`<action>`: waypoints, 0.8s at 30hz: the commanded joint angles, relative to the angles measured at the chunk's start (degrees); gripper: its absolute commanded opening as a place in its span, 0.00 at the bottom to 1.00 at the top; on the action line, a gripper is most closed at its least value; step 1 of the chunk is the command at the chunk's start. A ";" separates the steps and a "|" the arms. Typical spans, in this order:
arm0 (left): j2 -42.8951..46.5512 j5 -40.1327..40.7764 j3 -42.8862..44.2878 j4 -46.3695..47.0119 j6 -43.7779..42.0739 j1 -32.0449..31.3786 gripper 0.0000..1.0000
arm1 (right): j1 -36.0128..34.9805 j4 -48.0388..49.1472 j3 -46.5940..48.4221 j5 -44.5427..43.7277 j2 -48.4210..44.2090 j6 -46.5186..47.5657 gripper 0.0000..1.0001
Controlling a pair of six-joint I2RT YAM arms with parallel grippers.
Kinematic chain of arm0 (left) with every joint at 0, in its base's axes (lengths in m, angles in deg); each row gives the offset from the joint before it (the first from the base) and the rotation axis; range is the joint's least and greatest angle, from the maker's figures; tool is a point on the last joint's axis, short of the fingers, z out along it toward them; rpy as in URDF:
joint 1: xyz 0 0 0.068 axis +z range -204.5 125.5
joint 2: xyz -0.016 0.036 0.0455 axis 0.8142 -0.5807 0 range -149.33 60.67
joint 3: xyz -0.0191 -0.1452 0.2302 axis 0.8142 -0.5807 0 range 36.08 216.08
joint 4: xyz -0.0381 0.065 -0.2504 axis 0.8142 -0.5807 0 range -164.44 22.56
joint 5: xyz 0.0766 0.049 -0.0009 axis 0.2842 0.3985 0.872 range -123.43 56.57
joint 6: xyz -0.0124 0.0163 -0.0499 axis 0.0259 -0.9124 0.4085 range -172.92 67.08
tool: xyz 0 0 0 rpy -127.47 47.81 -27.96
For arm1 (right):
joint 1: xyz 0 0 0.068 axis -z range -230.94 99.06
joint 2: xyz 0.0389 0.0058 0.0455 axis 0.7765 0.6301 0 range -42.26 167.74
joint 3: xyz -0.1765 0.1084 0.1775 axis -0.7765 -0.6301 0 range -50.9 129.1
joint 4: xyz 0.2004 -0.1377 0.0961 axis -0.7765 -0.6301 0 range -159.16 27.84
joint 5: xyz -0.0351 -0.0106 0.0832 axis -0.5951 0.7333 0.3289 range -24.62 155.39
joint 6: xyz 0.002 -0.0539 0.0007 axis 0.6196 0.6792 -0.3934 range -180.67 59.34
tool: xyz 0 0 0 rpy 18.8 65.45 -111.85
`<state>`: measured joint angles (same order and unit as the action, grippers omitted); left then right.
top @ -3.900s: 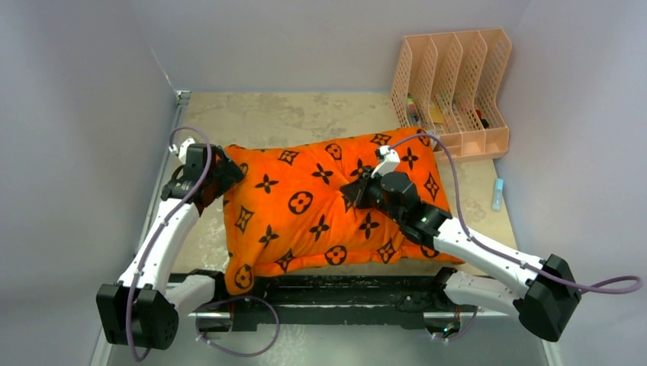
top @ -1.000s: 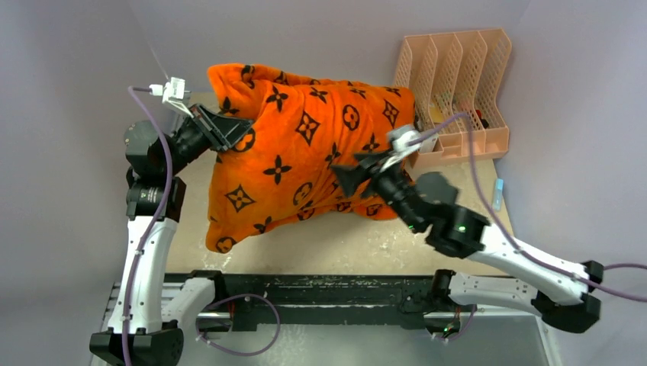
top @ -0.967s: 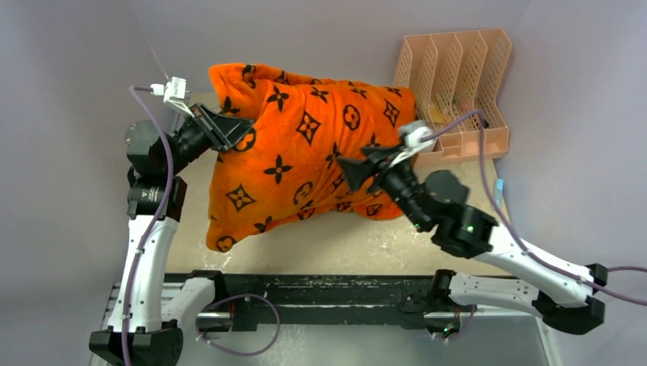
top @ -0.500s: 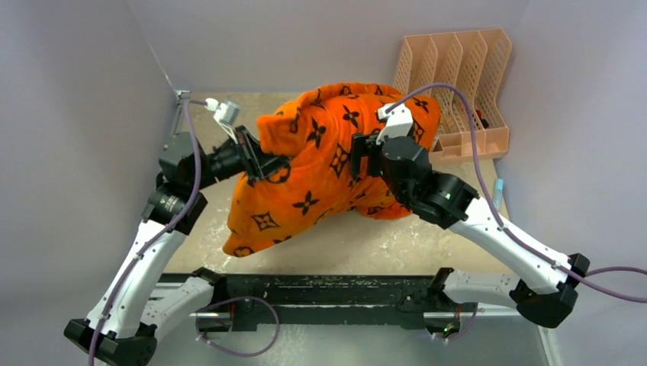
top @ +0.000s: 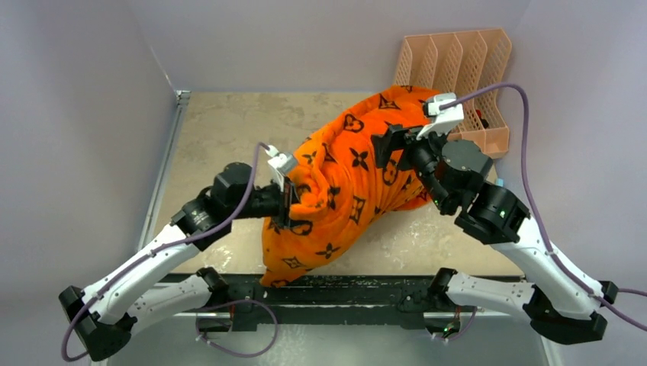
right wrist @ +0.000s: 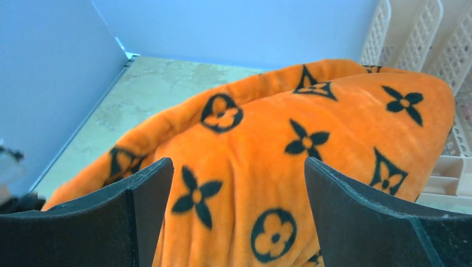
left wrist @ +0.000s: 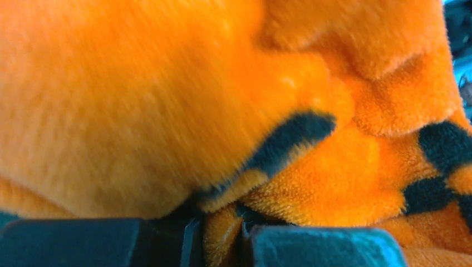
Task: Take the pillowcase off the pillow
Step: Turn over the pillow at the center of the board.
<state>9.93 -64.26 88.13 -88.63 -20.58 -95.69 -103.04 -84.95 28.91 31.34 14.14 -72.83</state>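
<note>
Pillowcase (top: 351,175) up top: slumped across table (top: 221,130) from rack (top: 458,61) to near edge, pillow hidden inside. Left wrist: left tool (left wrist: 220,236) clenched on a plush fold. Right wrist: right tool (right wrist: 236,189) gaping, gripping nothing. Looks soft, floppy, light; probably best grabbed by a hem or corner.

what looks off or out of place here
The pillowcase sits skewed across the table: its far end crowds the peach file rack, and its near corner droops over the front edge. Only the left gripper pinches it; the right gripper is open, gripping nothing.
</note>
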 commanded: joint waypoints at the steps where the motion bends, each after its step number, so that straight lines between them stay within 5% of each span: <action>1: -5.83 5.24 -2.36 -7.48 -3.78 -9.51 0.00 | 0.15 0.26 1.03 -3.94 3.42 1.78 0.89; 4: -7.44 12.78 -1.58 -9.34 -3.09 -14.77 0.00 | 0.11 1.83 2.09 -12.89 6.43 5.74 0.88; 7: -4.71 11.70 -4.15 -2.75 0.69 -15.70 0.00 | 0.15 -0.63 4.92 -14.44 9.73 6.37 0.90; 13: -9.46 14.20 -4.35 -4.27 -0.14 -21.60 0.00 | 0.50 -0.51 8.03 -8.51 14.48 10.01 0.90; 16: -8.92 14.98 -3.17 -4.44 -0.71 -22.18 0.00 | 0.67 -8.95 6.79 -20.53 16.37 2.18 0.91; 18: -6.58 17.08 -2.35 -5.21 -1.03 -22.18 0.18 | 1.18 -12.98 -0.85 -28.38 13.95 -3.72 0.90; 22: -0.54 25.31 -1.37 -8.45 -0.16 -22.18 0.58 | 2.79 -17.45 -13.97 -18.77 3.37 -15.14 0.86; 24: 0.47 29.35 1.18 -11.86 -0.75 -22.18 0.66 | 2.79 -20.20 -17.74 -15.70 -1.53 -20.94 0.83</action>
<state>8.46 -49.81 84.92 -94.20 -20.82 -118.82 -100.70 -94.61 17.26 13.70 21.77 -80.30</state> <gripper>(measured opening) 0.595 0.851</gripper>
